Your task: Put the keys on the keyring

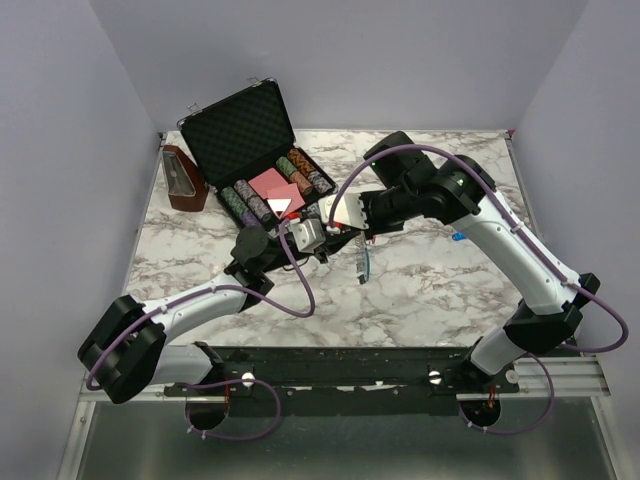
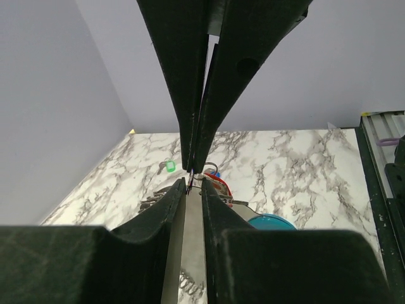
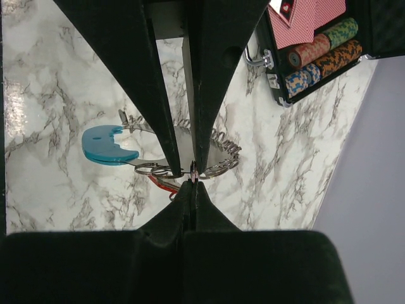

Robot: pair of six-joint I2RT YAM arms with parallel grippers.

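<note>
The keyring hangs between my two grippers above the table: a silver coil, a blue crescent piece and small metal rings. A red key sits among those rings. My right gripper is shut on one thin ring, held edge-on at its tips. My left gripper faces it tip to tip. Its jaws stand a narrow gap apart, and the ring lies against one fingertip. A small blue piece lies on the table to the right.
An open black case of poker chips and red cards stands at the back left, close behind the grippers. A brown wedge-shaped object stands left of it. A small green item lies on the marble table.
</note>
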